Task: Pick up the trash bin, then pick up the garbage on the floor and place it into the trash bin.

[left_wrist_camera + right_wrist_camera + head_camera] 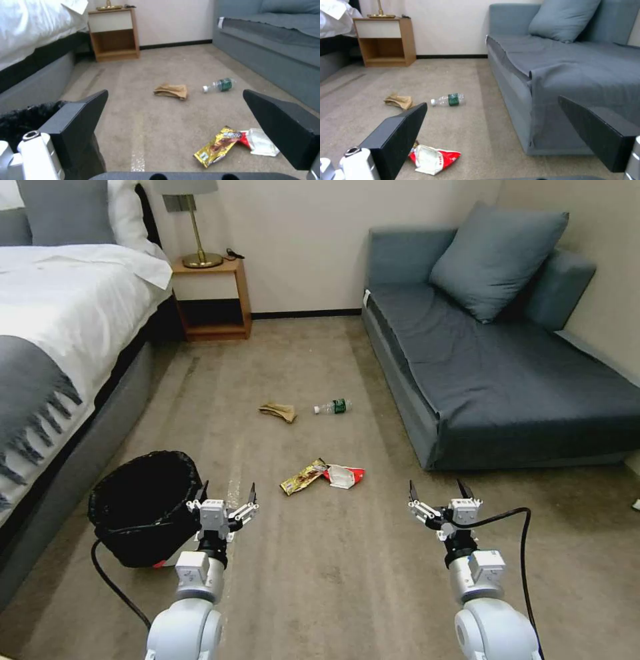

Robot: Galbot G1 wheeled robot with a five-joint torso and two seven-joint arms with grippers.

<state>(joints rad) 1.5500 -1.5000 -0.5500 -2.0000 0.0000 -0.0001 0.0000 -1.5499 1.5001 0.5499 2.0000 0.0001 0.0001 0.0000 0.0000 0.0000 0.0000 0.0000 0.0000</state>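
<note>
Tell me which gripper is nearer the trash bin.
Left. The left gripper hangs open just beside the trash bin; the right gripper is open, far across the carpet.

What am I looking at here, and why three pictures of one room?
A wheeled robot with two arms. One picture looks down from its head; the others come from a camera on each wrist. Each arm ends in a pincer: the left tool hangs beside the trash bin, the right tool over bare carpet. Both are open and hold nothing. On the floor lie a gold snack wrapper touching a red-and-white packet, and farther off a crumpled paper and a plastic bottle.
</note>
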